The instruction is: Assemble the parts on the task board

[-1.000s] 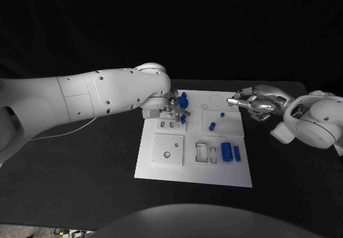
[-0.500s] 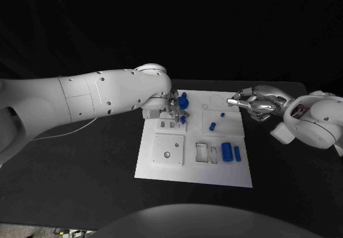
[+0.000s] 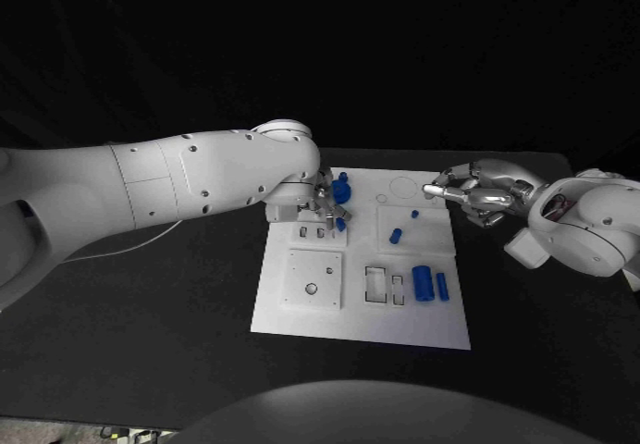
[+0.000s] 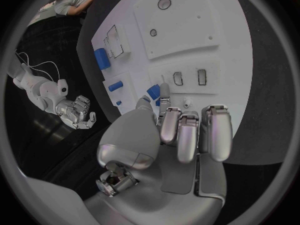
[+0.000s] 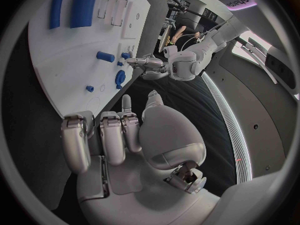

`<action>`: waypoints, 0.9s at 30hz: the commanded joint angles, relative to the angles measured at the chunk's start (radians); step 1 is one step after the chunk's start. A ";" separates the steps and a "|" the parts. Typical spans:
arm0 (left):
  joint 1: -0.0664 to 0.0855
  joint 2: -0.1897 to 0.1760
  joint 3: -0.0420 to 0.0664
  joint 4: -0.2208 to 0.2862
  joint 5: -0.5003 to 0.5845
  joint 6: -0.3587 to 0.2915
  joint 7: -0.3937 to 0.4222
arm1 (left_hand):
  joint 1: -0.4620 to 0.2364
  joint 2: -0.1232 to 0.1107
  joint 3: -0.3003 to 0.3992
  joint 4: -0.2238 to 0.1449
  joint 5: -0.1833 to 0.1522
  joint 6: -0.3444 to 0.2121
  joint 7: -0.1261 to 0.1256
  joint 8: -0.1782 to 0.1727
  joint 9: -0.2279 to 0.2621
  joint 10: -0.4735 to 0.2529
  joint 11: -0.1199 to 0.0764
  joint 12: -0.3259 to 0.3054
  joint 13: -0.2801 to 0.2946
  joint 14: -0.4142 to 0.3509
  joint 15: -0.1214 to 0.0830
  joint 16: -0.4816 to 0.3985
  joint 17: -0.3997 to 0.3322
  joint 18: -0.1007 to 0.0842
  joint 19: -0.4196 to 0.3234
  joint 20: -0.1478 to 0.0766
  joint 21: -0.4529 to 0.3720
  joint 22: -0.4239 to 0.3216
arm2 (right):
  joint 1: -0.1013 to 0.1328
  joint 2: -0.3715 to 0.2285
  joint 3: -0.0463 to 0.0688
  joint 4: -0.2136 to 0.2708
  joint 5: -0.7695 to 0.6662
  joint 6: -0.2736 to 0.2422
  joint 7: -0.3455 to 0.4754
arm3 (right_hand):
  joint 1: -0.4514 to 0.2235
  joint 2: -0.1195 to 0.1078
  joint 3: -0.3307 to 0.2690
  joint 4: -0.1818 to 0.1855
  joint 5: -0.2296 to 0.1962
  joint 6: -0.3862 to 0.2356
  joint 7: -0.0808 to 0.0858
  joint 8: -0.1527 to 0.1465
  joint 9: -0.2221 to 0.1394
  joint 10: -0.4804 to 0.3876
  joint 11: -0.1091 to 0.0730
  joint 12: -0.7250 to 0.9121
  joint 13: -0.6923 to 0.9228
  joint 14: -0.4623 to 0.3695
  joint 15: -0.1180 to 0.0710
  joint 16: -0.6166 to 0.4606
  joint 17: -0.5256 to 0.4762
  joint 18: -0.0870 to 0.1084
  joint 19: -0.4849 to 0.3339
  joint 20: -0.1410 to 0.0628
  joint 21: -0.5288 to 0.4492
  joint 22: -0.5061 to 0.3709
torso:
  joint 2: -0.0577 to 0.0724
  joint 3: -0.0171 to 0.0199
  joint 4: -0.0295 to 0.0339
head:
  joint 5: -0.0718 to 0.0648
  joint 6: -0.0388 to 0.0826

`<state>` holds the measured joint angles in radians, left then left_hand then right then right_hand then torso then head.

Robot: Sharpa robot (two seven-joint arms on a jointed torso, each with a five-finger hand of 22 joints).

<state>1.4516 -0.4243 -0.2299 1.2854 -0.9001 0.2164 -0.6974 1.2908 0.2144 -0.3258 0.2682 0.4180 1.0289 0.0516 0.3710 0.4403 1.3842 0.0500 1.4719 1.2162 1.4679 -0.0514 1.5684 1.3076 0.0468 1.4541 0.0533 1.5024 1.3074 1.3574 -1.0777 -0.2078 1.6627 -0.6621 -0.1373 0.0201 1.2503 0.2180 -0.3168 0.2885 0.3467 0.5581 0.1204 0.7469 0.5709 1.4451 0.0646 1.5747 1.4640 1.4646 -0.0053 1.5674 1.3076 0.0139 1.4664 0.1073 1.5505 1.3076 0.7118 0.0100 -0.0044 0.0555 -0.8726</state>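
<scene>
The white task board (image 3: pixel 360 310) lies mid-table. My left hand (image 3: pixel 325 205) hangs over its far left corner. Thumb and a finger pinch a small blue part (image 4: pixel 154 91) just above the board, the other fingers curled in. Beside it a bigger blue part (image 3: pixel 341 190) stands in the board. My right hand (image 3: pixel 473 192) hovers at the board's far right edge, fingers curled in on nothing. A small blue cylinder (image 3: pixel 398 236) and a blue stud (image 3: pixel 415 214) sit in the far right plate. A thick blue cylinder (image 3: pixel 423 282) and a slim blue bar (image 3: pixel 441 286) lie nearer.
A square plate with small holes (image 3: pixel 314 277) fills the board's near left. Two empty rectangular slots (image 3: pixel 384 285) lie beside the thick cylinder. A round recess (image 3: pixel 401 187) marks the far edge. A thin white cable (image 3: pixel 127 242) trails across the black table on the left.
</scene>
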 commanded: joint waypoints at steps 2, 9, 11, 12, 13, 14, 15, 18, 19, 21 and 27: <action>-0.002 0.003 0.000 0.000 -0.002 0.018 -0.107 | 0.011 -0.001 0.007 0.000 0.005 0.006 -0.002 -0.006 0.002 0.187 -0.065 0.099 0.355 0.103 -0.007 0.002 0.263 -0.007 -0.007 0.001 -0.004 0.100 | -0.001 0.000 0.000 -0.001 -0.002 0.018 0.000 | 0.003 -0.005 0.001 -0.004 0.007 -0.001 0.001 -0.004 0.002 0.126 -0.017 -0.004 0.107 0.106 0.009 0.003 0.263 -0.005 0.075 0.007 -0.005 0.252 | 0.000 -0.0001 0.0004 | 0.000 0.000; -0.004 0.005 0.000 -0.002 -0.002 0.011 -0.097 | 0.023 -0.006 0.024 -0.001 0.020 0.003 -0.002 -0.014 0.010 0.187 -0.065 0.099 0.355 0.103 -0.007 0.002 0.263 -0.006 -0.008 0.001 -0.005 0.099 | -0.001 0.000 0.000 -0.002 -0.002 0.018 0.000 | 0.009 -0.006 0.002 -0.005 0.009 0.000 0.001 -0.004 0.002 0.126 -0.017 -0.004 0.107 0.106 0.009 0.003 0.263 -0.004 0.072 0.007 -0.008 0.250 | 0.000 -0.0003 0.0011 | 0.000 0.000; -0.004 0.006 0.000 -0.002 -0.002 0.010 -0.095 | 0.025 -0.007 0.028 -0.001 0.023 0.003 -0.002 -0.016 0.012 0.187 -0.065 0.099 0.355 0.103 -0.007 0.002 0.263 -0.006 -0.008 0.001 -0.005 0.099 | -0.001 0.000 0.000 -0.003 -0.002 0.018 0.000 | 0.011 -0.006 0.003 -0.006 0.009 0.001 0.001 -0.004 0.003 0.126 -0.017 -0.004 0.107 0.106 0.009 0.003 0.263 -0.004 0.071 0.007 -0.008 0.250 | 0.000 -0.0002 0.0007 | 0.001 0.000; -0.004 0.006 0.000 -0.002 -0.002 0.010 -0.094 | 0.026 -0.007 0.029 -0.001 0.024 0.003 -0.002 -0.016 0.012 0.187 -0.065 0.099 0.355 0.103 -0.007 0.002 0.263 -0.006 -0.008 0.001 -0.005 0.099 | -0.001 0.000 0.000 -0.003 -0.002 0.018 -0.001 | 0.012 -0.006 0.003 -0.006 0.009 0.001 0.001 -0.004 0.003 0.126 -0.017 -0.004 0.107 0.106 0.009 0.003 0.263 -0.004 0.071 0.007 -0.008 0.250 | 0.000 -0.0002 0.0008 | 0.000 0.000; -0.004 0.006 0.000 -0.002 -0.002 0.009 -0.093 | 0.026 -0.007 0.029 -0.001 0.024 0.003 -0.002 -0.016 0.012 0.187 -0.065 0.099 0.355 0.103 -0.007 0.002 0.263 -0.006 -0.008 0.001 -0.005 0.099 | -0.001 0.000 0.000 -0.003 -0.002 0.018 -0.001 | 0.013 -0.006 0.003 -0.007 0.010 0.001 0.001 -0.004 0.003 0.126 -0.017 -0.004 0.107 0.106 0.009 0.003 0.263 -0.004 0.071 0.007 -0.008 0.250 | 0.000 -0.0003 0.0009 | -0.001 0.000; -0.004 0.006 0.000 -0.002 -0.002 0.009 -0.092 | 0.026 -0.007 0.029 -0.001 0.024 0.003 -0.002 -0.016 0.012 0.187 -0.065 0.099 0.355 0.103 -0.007 0.002 0.263 -0.006 -0.008 0.001 -0.005 0.099 | -0.001 0.000 0.000 -0.003 -0.002 0.019 -0.002 | 0.016 -0.007 0.004 -0.008 0.011 0.001 0.001 -0.004 0.003 0.126 -0.017 -0.004 0.107 0.106 0.009 0.003 0.263 -0.004 0.071 0.008 -0.009 0.250 | 0.000 -0.0003 0.0015 | -0.002 0.000; -0.004 0.006 0.000 -0.002 -0.002 0.008 -0.092 | 0.026 -0.008 0.029 -0.001 0.024 0.003 -0.002 -0.017 0.012 0.187 -0.065 0.099 0.355 0.103 -0.007 0.002 0.263 -0.006 -0.008 0.001 -0.005 0.099 | -0.001 0.000 0.000 -0.003 -0.002 0.019 -0.002 | 0.017 -0.007 0.005 -0.008 0.011 0.002 0.001 -0.005 0.003 0.126 -0.016 -0.004 0.107 0.106 0.009 0.003 0.263 -0.004 0.070 0.008 -0.009 0.250 | 0.000 -0.0003 0.0015 | -0.003 0.000; -0.004 0.005 0.000 -0.003 -0.001 0.008 -0.090 | 0.031 -0.011 0.035 -0.002 0.028 0.002 -0.002 -0.020 0.015 0.187 -0.065 0.099 0.355 0.103 -0.007 0.002 0.263 -0.006 -0.009 0.001 -0.006 0.099 | -0.001 0.000 0.000 -0.004 -0.003 0.019 -0.002 | 0.025 -0.008 0.007 -0.010 0.015 0.002 0.001 -0.005 0.004 0.126 -0.016 -0.004 0.107 0.106 0.009 0.003 0.263 -0.003 0.069 0.008 -0.010 0.249 | 0.000 -0.0006 0.0012 | -0.003 0.000; -0.005 0.005 0.000 -0.003 -0.001 0.007 -0.089 | 0.033 -0.013 0.038 -0.003 0.029 0.002 -0.002 -0.021 0.016 0.187 -0.065 0.099 0.355 0.103 -0.007 0.002 0.263 -0.006 -0.009 0.001 -0.006 0.099 | -0.001 0.001 0.000 -0.004 -0.003 0.019 -0.003 | 0.027 -0.008 0.008 -0.011 0.016 0.002 0.001 -0.005 0.004 0.126 -0.016 -0.004 0.107 0.106 0.009 0.003 0.263 -0.003 0.069 0.008 -0.010 0.249 | -0.001 -0.0005 0.0008 | -0.002 0.000; -0.005 0.005 0.000 -0.003 -0.001 0.006 -0.087 | 0.039 -0.015 0.044 -0.004 0.031 0.002 -0.002 -0.023 0.019 0.187 -0.066 0.099 0.355 0.103 -0.008 0.002 0.263 -0.006 -0.010 0.001 -0.007 0.098 | -0.001 0.001 -0.001 -0.004 -0.003 0.020 -0.003 | 0.030 -0.008 0.009 -0.011 0.017 0.003 0.001 -0.006 0.004 0.126 -0.016 -0.004 0.107 0.106 0.009 0.003 0.263 -0.003 0.069 0.008 -0.010 0.249 | 0.000 -0.0003 0.0010 | -0.003 0.000; -0.005 0.004 0.000 -0.005 -0.001 -0.001 -0.076 | 0.059 -0.025 0.070 -0.012 0.038 0.002 -0.003 -0.031 0.029 0.187 -0.067 0.099 0.355 0.103 -0.008 0.002 0.263 -0.005 -0.012 0.000 -0.009 0.097 | -0.001 0.001 -0.001 -0.005 -0.003 0.021 -0.005 | 0.039 -0.008 0.012 -0.013 0.022 0.003 0.000 -0.007 0.005 0.126 -0.016 -0.004 0.107 0.106 0.010 0.003 0.263 -0.003 0.067 0.009 -0.012 0.248 | -0.001 -0.0004 0.0015 | -0.001 0.000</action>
<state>1.4468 -0.4218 -0.2300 1.2802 -0.9003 0.2162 -0.6975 1.3356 0.1882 -0.2589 0.2564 0.4514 1.0289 0.0516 0.3437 0.4686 1.3823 0.0520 1.4713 1.2158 1.4662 -0.0500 1.5684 1.3073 0.0468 1.4469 0.0533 1.4987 1.3073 1.3572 -1.0774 -0.2082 1.6578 -0.6618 -0.1341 0.0167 1.2757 0.2091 -0.3057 0.2774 0.3639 0.5581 0.1204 0.7469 0.5740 1.4451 0.0646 1.5773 1.4635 1.4682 -0.0017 1.5674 1.3073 0.0139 1.4664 0.1073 1.5431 1.3074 0.7114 0.0094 -0.0030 0.0532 -0.8726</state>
